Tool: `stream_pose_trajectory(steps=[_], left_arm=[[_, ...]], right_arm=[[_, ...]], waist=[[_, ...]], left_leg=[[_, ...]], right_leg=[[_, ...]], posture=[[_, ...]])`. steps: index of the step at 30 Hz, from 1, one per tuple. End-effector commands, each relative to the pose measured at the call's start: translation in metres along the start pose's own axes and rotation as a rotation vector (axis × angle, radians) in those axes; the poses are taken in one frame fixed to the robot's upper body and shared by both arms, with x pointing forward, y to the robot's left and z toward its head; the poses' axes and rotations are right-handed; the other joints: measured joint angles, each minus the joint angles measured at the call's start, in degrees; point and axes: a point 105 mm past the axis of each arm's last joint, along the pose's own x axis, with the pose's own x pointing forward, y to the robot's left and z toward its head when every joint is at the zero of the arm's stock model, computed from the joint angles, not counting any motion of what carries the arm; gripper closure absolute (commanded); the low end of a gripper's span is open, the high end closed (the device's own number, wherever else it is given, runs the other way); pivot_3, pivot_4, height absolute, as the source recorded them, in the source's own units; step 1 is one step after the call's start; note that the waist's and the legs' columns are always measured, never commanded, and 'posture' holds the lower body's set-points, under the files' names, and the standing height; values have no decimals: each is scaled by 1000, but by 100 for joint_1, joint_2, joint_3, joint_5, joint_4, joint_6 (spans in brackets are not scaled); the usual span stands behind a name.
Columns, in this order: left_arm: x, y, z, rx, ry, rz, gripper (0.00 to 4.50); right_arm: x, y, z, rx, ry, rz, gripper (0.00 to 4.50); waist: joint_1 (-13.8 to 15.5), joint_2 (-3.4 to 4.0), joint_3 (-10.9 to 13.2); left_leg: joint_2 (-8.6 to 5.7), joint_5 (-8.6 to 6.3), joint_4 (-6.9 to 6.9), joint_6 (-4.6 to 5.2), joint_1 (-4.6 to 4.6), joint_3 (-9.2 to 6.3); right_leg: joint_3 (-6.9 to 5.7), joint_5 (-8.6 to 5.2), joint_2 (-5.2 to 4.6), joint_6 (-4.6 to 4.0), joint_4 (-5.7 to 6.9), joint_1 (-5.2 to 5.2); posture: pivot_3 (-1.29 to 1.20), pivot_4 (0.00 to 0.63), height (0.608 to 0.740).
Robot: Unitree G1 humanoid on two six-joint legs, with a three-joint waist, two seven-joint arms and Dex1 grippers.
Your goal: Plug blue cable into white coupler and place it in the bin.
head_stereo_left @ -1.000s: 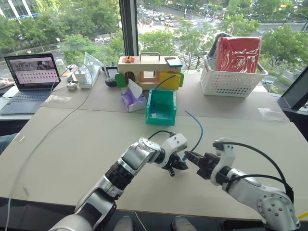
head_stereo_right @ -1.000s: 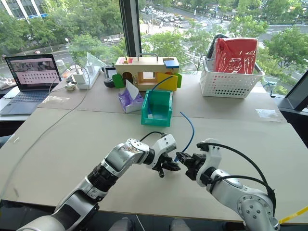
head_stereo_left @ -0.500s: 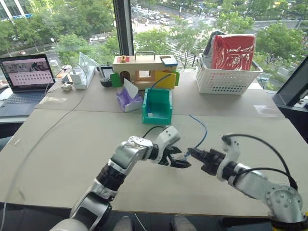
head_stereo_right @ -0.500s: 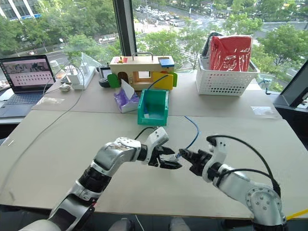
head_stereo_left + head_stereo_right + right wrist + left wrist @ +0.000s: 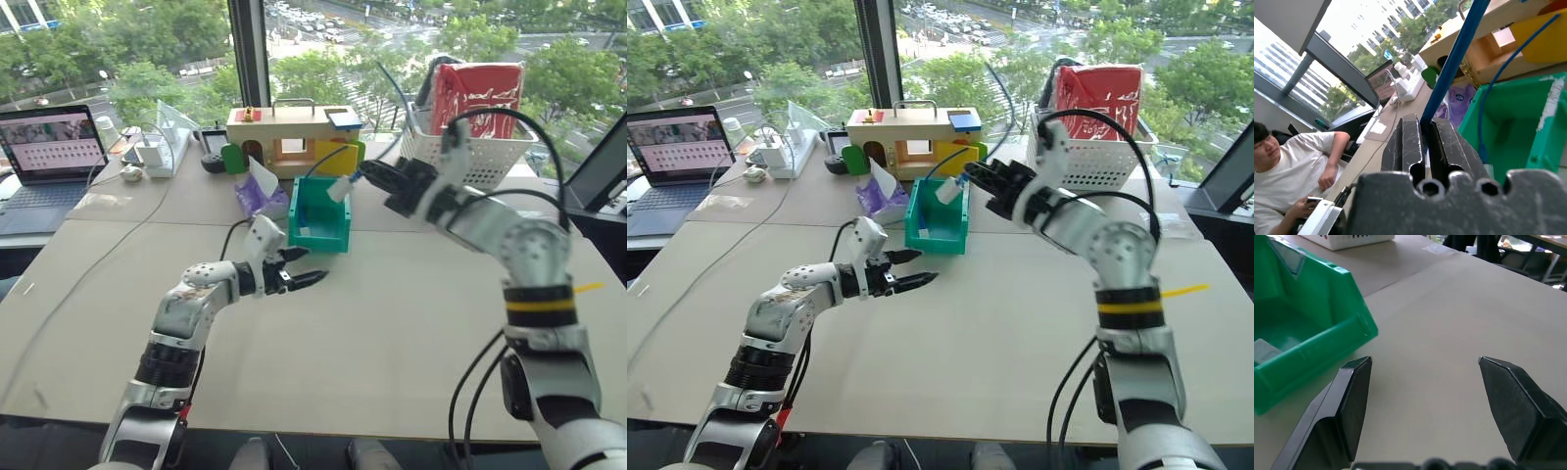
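Observation:
My right gripper (image 5: 364, 176) is shut on the blue cable (image 5: 1449, 73) and holds it in the air just above the teal-green bin (image 5: 338, 235). The white coupler (image 5: 338, 188) sits on the cable's end at the fingertips, over the bin's opening. From the gripper the cable rises up and back towards the window (image 5: 392, 88). My left gripper (image 5: 297, 279) hovers low over the table in front of the bin, open and holding nothing. The left wrist view shows its fingers (image 5: 1347, 401) wide apart beside the bin's corner (image 5: 1352, 328). Another thin blue cable (image 5: 1488, 103) hangs into the bin.
Behind the bin stands a wooden box (image 5: 294, 137), and at the bin's left side a purple tissue packet (image 5: 257, 199). A white lattice basket (image 5: 460, 162) with a red bag is at the back right. A laptop (image 5: 54, 147) and a long whitish cord (image 5: 108, 245) lie left. A seated person (image 5: 1288, 181) shows beyond.
My left gripper opened, let go and drew away to the left. My right gripper rose and moved forward with the cable and coupler, from near the table's front to above the bin.

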Motion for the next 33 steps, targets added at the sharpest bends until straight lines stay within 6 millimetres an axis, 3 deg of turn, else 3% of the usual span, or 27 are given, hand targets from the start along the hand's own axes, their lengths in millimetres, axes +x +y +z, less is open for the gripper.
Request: stream_pose_trajectory(steps=[1, 2, 4, 6, 14, 18, 21, 25, 28, 33], left_arm=[[1, -15, 3, 10, -29, 15, 759], [1, -17, 2, 10, -29, 26, 759], [0, -21, 2, 5, -32, 42, 735], [-2, -22, 2, -8, -39, 59, 735], [-11, -8, 8, -36, -72, 151, 735], [-17, 12, 25, 11, -145, 242, 735], [-24, 20, 31, -83, -174, 228, 735], [-41, 17, 36, -61, -173, 159, 735], [-54, 18, 29, -29, -145, 157, 735], [-69, 35, 12, 45, -91, 270, 735]], right_arm=[[32, -14, 1, -154, -25, -32, 4500], [37, -18, -2, -181, -17, -48, 4500], [42, -27, -9, -226, 2, -83, 3627], [44, -32, -12, -245, 8, -99, 3025], [43, -14, 9, -226, -46, 23, 161], [24, -14, 36, -212, -133, 75, 48], [-9, -17, 47, -241, -180, 106, 48], [-91, -14, 56, -360, -205, 143, 48], [-133, -21, 44, -514, -92, 70, 48], [-186, -59, -6, -662, 77, -150, 48]], waist=[[-4, 0, 0], [-3, 1, 0], [31, 2, 1], [63, 3, 2], [-8, 6, 4], [2, 5, 5], [17, 5, 4], [78, 6, 5], [113, 19, 12], [86, 3, 5]], left_leg=[[0, 0, -4, 0, 0, 1], [1, 0, -10, 0, -1, -1], [1, 0, -13, 0, -10, -12], [-1, 1, -12, -2, -23, -18], [-4, 19, -10, -32, -32, -20], [-3, 30, -10, -50, -33, -18], [-2, 35, -9, -57, -34, -21], [-6, 34, -8, -57, -53, -33], [-7, 34, -10, -56, -73, -36], [4, 34, -10, -55, -39, -31]], right_leg=[[0, 0, -1, 0, -2, -2], [-6, 0, 0, -1, -1, -4], [-25, 1, -4, -2, 2, -10], [-37, 3, -11, -4, 8, -16], [-43, 7, -14, -11, 53, -55], [-44, 6, -11, -12, 82, -78], [-45, 6, -9, -12, 84, -75], [-53, 6, -13, -11, 82, -79], [-58, 6, -17, -12, 90, -88], [-69, 1, -9, -15, 54, -61]], posture=[[0, 150, 710], [0, 150, 710], [0, 150, 710], [0, 150, 710], [0, 150, 710], [0, 150, 710], [0, 150, 710], [0, 150, 710], [0, 150, 710], [0, 150, 710]])
